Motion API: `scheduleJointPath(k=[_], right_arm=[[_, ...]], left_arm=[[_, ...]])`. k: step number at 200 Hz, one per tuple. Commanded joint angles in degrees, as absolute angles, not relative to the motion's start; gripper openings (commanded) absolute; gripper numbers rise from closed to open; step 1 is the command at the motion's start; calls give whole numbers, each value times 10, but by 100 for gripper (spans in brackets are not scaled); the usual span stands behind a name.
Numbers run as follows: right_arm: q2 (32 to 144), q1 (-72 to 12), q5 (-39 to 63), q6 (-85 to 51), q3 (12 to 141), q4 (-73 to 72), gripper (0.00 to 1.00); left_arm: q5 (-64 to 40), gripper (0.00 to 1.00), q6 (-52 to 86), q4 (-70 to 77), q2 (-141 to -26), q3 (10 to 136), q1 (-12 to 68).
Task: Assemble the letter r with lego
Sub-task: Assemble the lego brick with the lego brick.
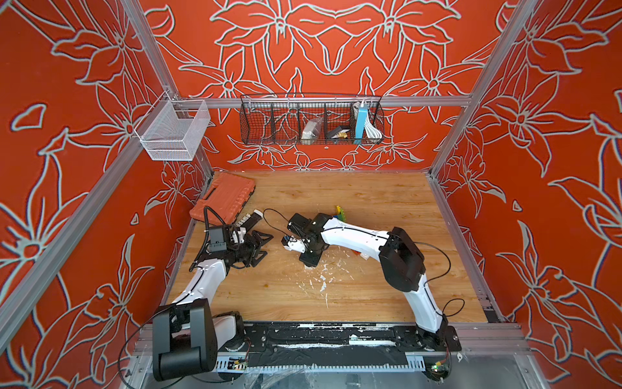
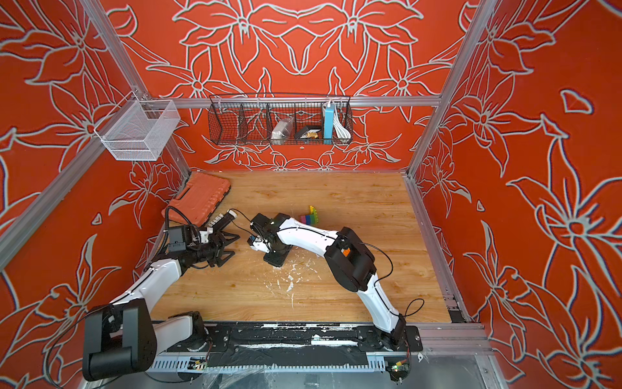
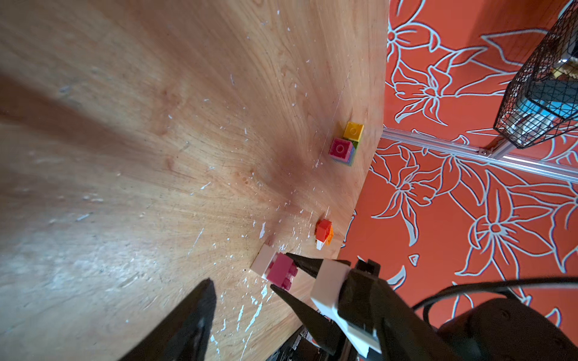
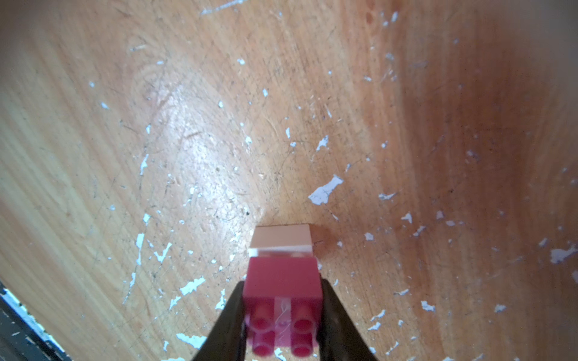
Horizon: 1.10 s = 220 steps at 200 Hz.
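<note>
On the scuffed wood-grain desk (image 1: 370, 202), speckled with white flecks (image 1: 323, 279), the right gripper (image 3: 286, 274) is pinching a pink brick (image 4: 283, 278) with a white brick (image 4: 281, 239) stuck on its end, low over the surface. Left gripper (image 1: 267, 245) is nearby, spread wide, nothing in it. Further back sits a stack of lego (image 2: 311, 217), yellow, green, pink and blue. A red-orange-white clump (image 3: 323, 233) lies under the right arm. Red floral walls all round, orange case (image 1: 223, 197) in the back left corner. A black wire basket (image 1: 311, 118) and a white mesh basket (image 1: 171, 131) hang on the frame.
</note>
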<state>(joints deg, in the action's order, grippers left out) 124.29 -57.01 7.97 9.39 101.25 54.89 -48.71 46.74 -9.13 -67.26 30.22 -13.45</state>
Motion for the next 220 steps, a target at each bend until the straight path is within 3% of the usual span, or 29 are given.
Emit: scheduleJointPath(k=[1, 163, 220], right_arm=[[1306, -576, 75, 121, 986, 586, 0], [1339, -574, 78, -4, 965, 576, 0], [1352, -579, 48, 65, 962, 565, 0]], left_arm=[[-497, 79, 456, -107, -678, 318, -137], [-494, 79, 453, -120, -669, 326, -137], [-494, 79, 452, -120, -671, 325, -137]])
